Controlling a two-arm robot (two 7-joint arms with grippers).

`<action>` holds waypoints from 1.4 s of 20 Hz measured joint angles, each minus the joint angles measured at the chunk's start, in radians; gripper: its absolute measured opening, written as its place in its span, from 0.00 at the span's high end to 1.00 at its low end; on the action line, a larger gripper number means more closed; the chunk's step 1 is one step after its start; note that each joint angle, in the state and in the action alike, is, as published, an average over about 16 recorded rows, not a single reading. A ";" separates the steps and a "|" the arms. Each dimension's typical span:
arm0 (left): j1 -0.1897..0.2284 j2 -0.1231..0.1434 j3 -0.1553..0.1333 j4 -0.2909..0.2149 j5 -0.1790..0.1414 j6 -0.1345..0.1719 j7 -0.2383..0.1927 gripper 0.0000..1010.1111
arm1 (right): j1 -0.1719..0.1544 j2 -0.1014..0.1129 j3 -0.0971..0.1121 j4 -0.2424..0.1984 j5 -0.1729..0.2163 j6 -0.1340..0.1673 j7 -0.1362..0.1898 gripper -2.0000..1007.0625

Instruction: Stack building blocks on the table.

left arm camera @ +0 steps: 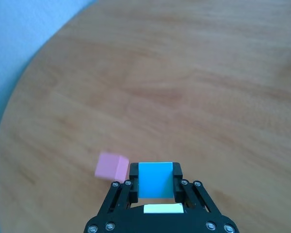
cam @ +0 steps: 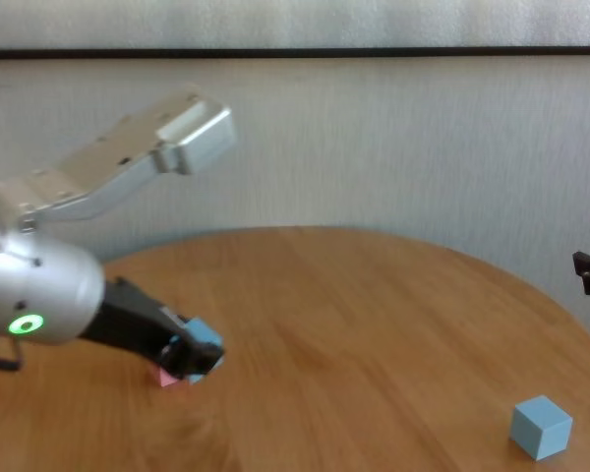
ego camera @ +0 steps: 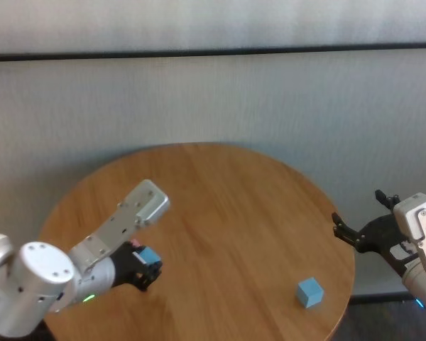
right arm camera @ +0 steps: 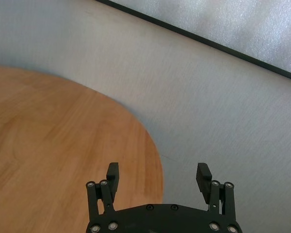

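We are finding the left gripper (left arm camera: pixel 155 180) with its fingers (left arm camera: pixel 133 180) closed on a light blue block (left arm camera: pixel 155 178), which is sitting squarely between them and lifted clear of the tabletop (ego camera: pixel 227 213). The pink block (left arm camera: pixel 111 166) is lying on the wood just beside and below the held cube, off to one side of the fingers; in the chest view it is peeking out under the gripper (cam: pixel 192 356). We are judging the coming move to turn on this offset: the held cube is not yet centred over the pink one, so a short sideways correction is needed before lowering. The cubes have no long axis, so only face alignment matters.

Further out, the second light blue block (ego camera: pixel 309 291) is resting near the tabletop's near right edge, well apart from the pair. The right gripper (right arm camera: pixel 158 175) is hanging off the right rim with fingers spread wide and empty, and is the nearer arm to that block.
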 joint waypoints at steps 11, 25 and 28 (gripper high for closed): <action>-0.089 -0.073 0.058 0.106 0.037 -0.040 -0.079 0.61 | 0.000 0.000 0.000 0.000 0.000 0.000 0.000 0.00; -0.129 -0.112 0.094 0.173 0.046 -0.033 -0.180 0.61 | 0.000 0.000 0.000 0.000 0.000 0.000 0.000 0.00; -0.134 -0.119 0.101 0.190 0.055 -0.032 -0.188 0.61 | 0.000 0.000 0.000 0.000 0.000 0.000 0.000 0.00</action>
